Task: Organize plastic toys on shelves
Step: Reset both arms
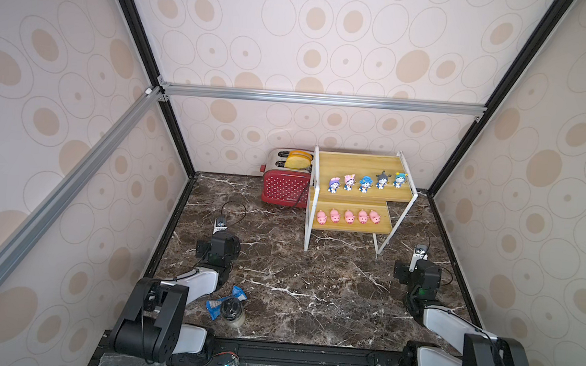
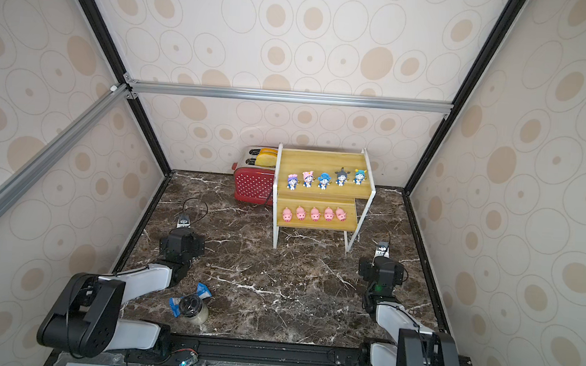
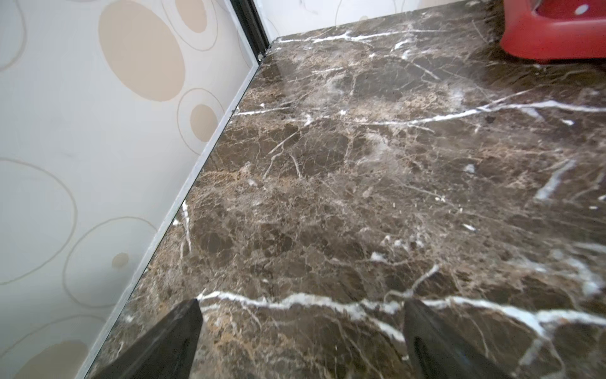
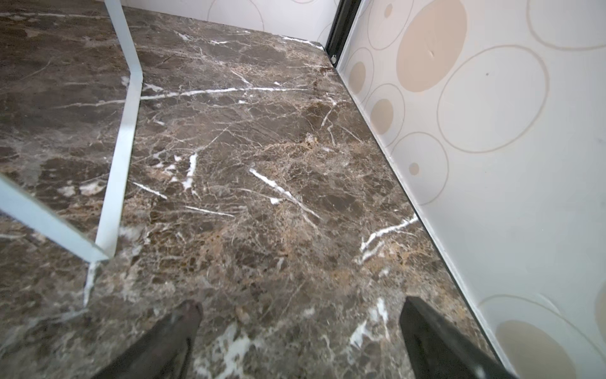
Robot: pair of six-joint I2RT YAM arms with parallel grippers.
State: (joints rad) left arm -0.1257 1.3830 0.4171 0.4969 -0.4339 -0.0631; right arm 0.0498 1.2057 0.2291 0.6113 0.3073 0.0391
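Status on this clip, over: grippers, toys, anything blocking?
Left gripper open, empty; right gripper open, empty. Five figurines on upper board of shelves, five pigs on lower board. Nothing blocking; wrapper and jar lie well short of the shelves.

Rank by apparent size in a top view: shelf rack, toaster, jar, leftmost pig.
1. shelf rack
2. toaster
3. jar, though it sits nearer the camera, which inflates it
4. leftmost pig

two arms (image 1: 201, 280): black joints, white links.
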